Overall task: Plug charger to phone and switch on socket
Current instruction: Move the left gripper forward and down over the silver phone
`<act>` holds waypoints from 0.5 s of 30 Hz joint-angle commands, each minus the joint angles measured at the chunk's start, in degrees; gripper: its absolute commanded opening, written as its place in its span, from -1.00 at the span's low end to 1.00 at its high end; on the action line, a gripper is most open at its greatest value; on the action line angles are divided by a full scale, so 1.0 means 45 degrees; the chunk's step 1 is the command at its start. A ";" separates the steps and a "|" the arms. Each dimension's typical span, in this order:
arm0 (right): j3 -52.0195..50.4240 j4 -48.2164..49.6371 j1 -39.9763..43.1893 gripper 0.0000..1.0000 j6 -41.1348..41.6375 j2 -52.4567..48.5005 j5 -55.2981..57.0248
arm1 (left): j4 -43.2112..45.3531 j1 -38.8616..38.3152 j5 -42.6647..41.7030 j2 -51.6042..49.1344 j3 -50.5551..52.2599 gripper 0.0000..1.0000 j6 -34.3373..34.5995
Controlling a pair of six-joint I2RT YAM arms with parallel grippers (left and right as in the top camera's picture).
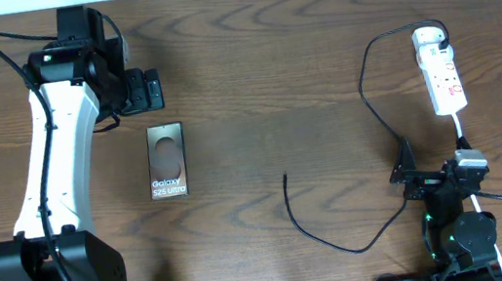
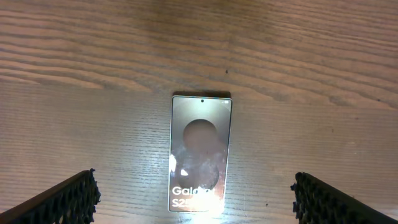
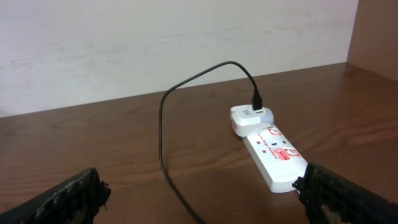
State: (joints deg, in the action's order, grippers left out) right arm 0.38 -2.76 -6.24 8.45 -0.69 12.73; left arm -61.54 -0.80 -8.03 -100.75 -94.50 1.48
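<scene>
L: left gripper jaws spread, empty; flat dark glossy phone centred just ahead, probably to be steadied | R: right gripper jaws spread, empty; white elongated power strip ahead-right, thin black charger cable ahead, plugged in there

I read white "Galaxy S25 Ultra" on the phone screen from overhead. Left wrist view gives only "Gal" and "S25", the rest is lost in glare. Red print on the socket is too small to read.
</scene>
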 commanded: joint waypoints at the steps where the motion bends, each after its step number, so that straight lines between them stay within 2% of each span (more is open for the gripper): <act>1: -0.0015 -0.0053 0.0068 0.99 -0.0185 0.0068 0.0141 | -0.0092 0.0015 -0.0126 0.0000 0.0452 0.96 -0.0039; 7: -0.0015 -0.0053 0.0068 0.99 -0.0185 0.0068 0.0141 | 0.0087 0.0015 -0.0126 0.0000 0.1972 0.96 -0.0034; 15: -0.0015 -0.0053 0.0068 0.99 -0.0185 0.0068 0.0141 | 0.1700 0.0015 -0.0427 -0.0010 0.4172 0.96 0.0058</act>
State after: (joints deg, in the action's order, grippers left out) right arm 0.38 -2.76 -6.24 8.45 -0.69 12.75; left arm -54.92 -0.80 -8.80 -100.73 -77.93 1.50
